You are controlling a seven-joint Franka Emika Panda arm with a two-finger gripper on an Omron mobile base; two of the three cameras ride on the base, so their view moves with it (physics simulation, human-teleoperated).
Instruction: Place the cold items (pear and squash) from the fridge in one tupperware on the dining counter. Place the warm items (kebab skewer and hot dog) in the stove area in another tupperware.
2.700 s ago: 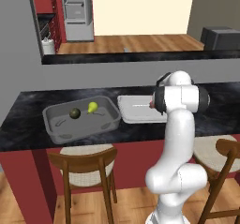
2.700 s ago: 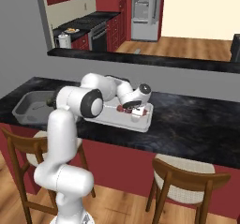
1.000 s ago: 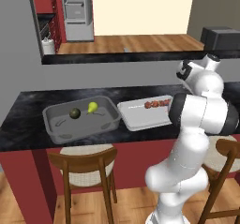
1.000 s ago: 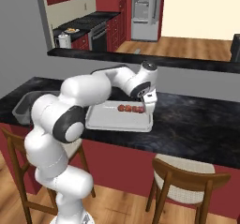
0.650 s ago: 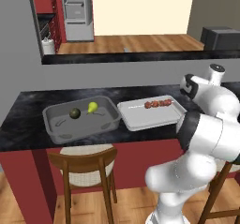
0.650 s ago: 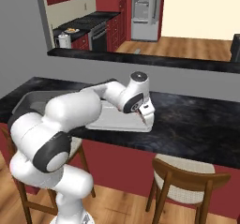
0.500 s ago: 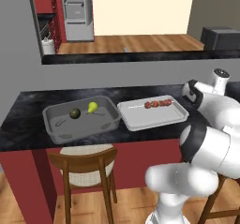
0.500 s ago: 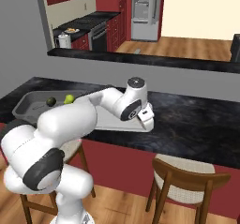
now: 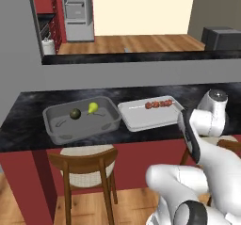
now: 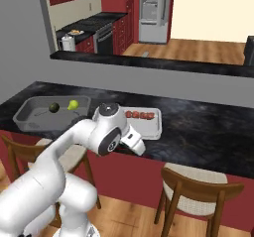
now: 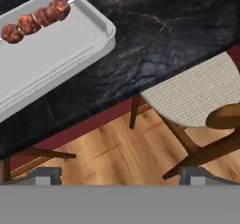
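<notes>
The deep grey tupperware point(image 9: 56, 127) stands on the dining counter point(image 9: 23, 130) and holds the yellow-green pear point(image 9: 92, 108) and the dark squash point(image 9: 75, 114). To its right, the kebab skewer point(image 9: 158, 104) lies along the far side of the shallow pale tupperware point(image 9: 146, 118). My gripper point(image 11: 122, 176) is open with nothing between its fingers. It hangs past the counter's front edge, right of the tray point(image 11: 56, 49), and looks down at the floor. The hot dog is on a plate by the stove. The fridge point(image 10: 154, 13) stands in the far kitchen.
A wooden stool point(image 11: 197, 92) with a woven seat stands under the counter right below my hand; another stool point(image 9: 84, 165) is under the tub. The raised grey wall point(image 9: 141, 71) backs the counter. Stove point(image 10: 101, 25), kettle point(image 10: 67, 42) and a plate point(image 10: 75, 31) are beyond.
My arm has swung away from the tray, to the right and down past the counter's front edge. The skewer stays in the tray; the jaws remain open.
</notes>
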